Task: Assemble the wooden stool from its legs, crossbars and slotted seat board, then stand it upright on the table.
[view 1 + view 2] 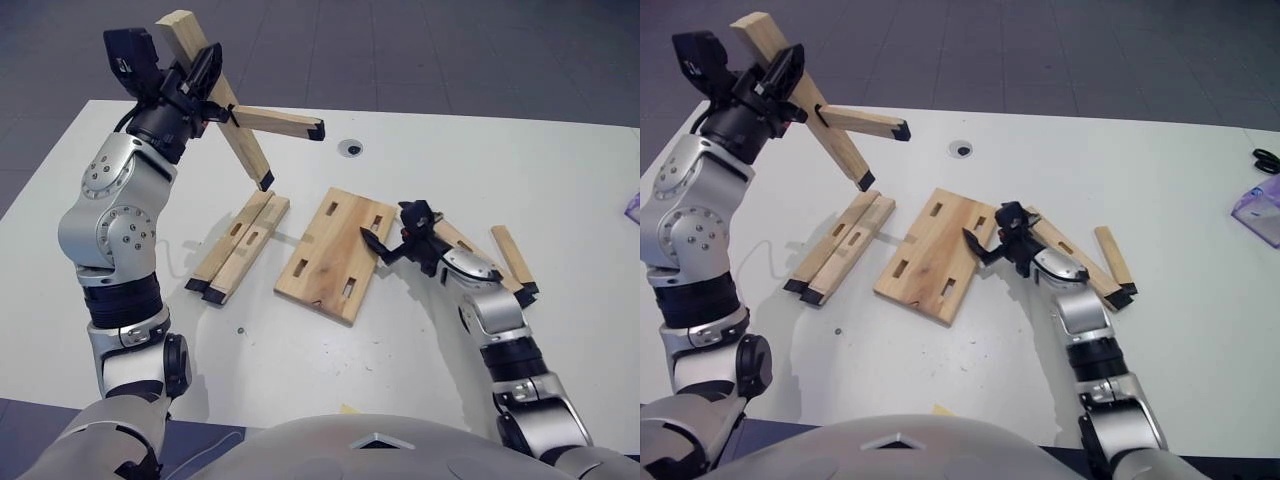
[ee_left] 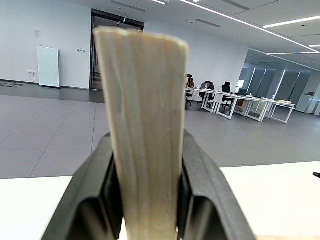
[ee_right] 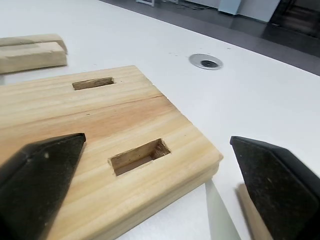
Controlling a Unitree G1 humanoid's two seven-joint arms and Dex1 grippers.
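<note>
Upper left of the frame, my left gripper [image 1: 205, 80] is clenched on a wooden leg [image 1: 240, 140], which is held tilted in the air with a crossbar [image 1: 280, 122] sticking out sideways (the wrist view shows the leg squeezed between both fingers). At centre the slotted seat board [image 1: 325, 260] lies flat on the white table [image 1: 560, 180]. My right gripper [image 1: 393, 230] hangs spread wide at the board's right edge, grasping nothing. A pair of legs [image 1: 238, 245] lies side by side left of the board, and more wooden pieces [image 1: 512, 255] lie at right.
</note>
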